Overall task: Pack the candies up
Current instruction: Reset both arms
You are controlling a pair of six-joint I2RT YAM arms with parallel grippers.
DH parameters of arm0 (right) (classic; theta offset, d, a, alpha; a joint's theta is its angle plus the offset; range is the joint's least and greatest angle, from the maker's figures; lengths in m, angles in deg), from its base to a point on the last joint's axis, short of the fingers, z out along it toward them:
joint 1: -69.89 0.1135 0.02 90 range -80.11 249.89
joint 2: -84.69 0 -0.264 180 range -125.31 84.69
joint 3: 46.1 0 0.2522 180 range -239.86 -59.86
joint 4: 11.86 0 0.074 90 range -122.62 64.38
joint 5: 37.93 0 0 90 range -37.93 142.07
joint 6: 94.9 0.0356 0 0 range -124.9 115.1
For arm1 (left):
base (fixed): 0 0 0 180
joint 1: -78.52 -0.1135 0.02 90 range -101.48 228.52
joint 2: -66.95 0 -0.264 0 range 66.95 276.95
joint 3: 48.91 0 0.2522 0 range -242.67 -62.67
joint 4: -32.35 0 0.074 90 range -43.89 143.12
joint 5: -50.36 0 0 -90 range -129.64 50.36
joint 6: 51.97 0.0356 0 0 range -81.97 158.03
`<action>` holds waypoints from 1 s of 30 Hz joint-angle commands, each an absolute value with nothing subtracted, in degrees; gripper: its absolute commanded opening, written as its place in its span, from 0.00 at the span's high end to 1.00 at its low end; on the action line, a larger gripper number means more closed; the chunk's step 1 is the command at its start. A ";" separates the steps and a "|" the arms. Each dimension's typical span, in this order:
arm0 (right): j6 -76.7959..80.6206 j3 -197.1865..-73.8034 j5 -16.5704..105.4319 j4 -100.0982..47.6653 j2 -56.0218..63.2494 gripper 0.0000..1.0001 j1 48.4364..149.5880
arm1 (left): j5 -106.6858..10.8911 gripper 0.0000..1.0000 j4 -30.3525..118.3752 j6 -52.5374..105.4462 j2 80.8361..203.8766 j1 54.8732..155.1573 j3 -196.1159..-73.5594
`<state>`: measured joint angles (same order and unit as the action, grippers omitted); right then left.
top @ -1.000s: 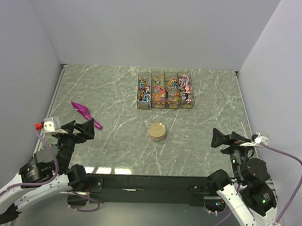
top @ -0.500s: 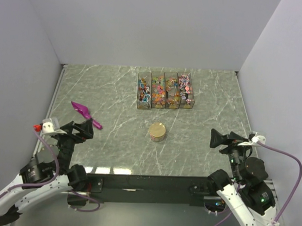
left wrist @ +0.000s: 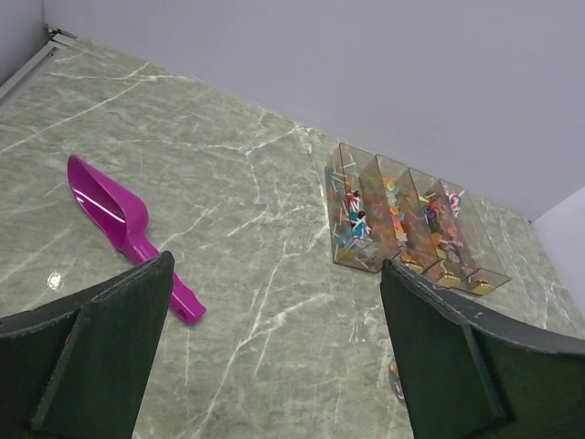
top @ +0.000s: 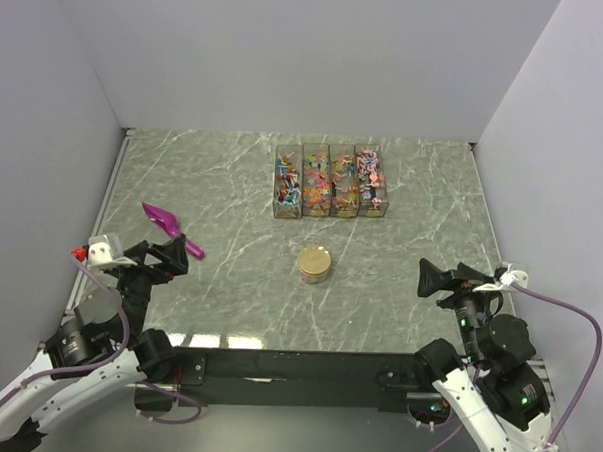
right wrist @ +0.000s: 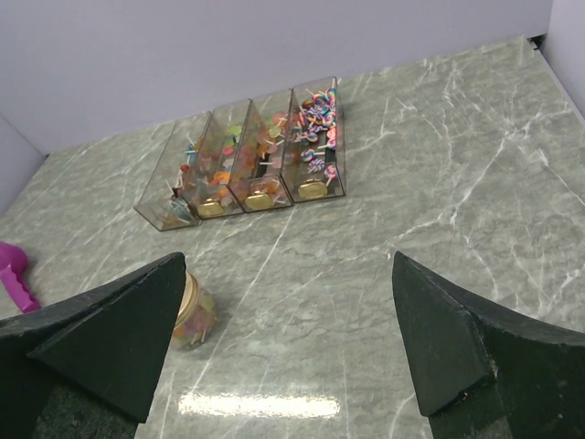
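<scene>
1. Nothing readable here: any print on the wrappers is too small to make out in all three views.
2. Top view: the candies (top: 329,181) sit upper centre of the frame, packed into four narrow clear boxes (right wrist: 222,123) standing side by side and touching, a mix of orange, pink, blue and yellow.
3. Below them, at mid-frame, a small jar (top: 315,264) with a round tan lid stands upright on the green marbled desk (top: 412,211), well apart from the boxes. The right wrist view shows coloured sweets through its glass.
4. Over at the left of the frame lies the magenta scoop (top: 169,227), flat on the desk, bowl toward the upper left, handle toward the lower right.
5. Pale grey walls (top: 289,55) close in three sides. The desk between the arms and the boxes carries only the jar and the scoop.
6. Left tool (top: 176,257), lower left: jaws spread wide, gripping nothing, touching nothing, just beside the scoop's handle end.
7. Right tool (top: 426,278), lower right: jaws spread wide too, holding nothing, above the desk and well apart from the jar. In its own camera the jar is half hidden behind the finger at the lower left of the frame.
</scene>
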<state>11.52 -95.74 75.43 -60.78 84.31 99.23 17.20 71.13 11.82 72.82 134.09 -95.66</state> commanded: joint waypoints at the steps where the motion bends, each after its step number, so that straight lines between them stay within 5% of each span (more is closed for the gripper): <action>1: 10.57 -97.39 75.19 -59.19 93.31 0.00 98.98 | 14.68 0.01 68.00 13.42 73.45 132.57 -95.19; 30: 12.06 -97.13 76.33 -58.40 91.02 0.00 98.98 | 11.34 0.01 62.99 9.11 83.82 124.40 -97.56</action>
<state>11.79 -95.87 75.16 -60.73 84.31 99.23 10.78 64.75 10.66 81.91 124.95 -95.20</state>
